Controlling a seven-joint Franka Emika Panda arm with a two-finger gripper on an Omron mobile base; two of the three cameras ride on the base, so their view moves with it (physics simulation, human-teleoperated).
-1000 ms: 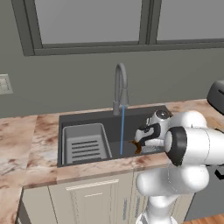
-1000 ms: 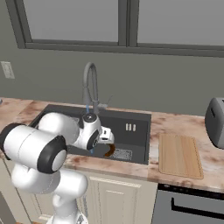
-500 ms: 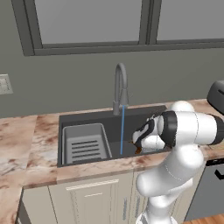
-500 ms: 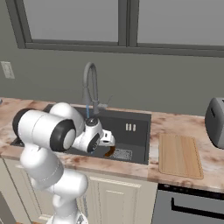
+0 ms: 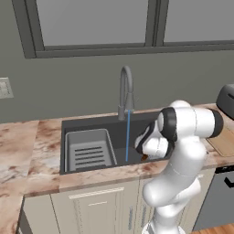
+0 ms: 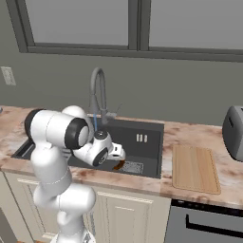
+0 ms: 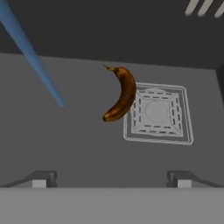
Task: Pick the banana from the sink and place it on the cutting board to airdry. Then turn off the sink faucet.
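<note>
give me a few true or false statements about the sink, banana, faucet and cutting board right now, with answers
1. The banana lies on the sink floor beside the drain grate. True.
2. The hand is closed on the banana. False: its fingers are spread apart and the banana lies ahead of them, untouched.
3. Water is running from the sink faucet. True.
4. The banana already rests on the cutting board. False: the board is bare and the banana is in the basin.
5. The cutting board sits on the counter between the sink and a toaster. True.
</note>
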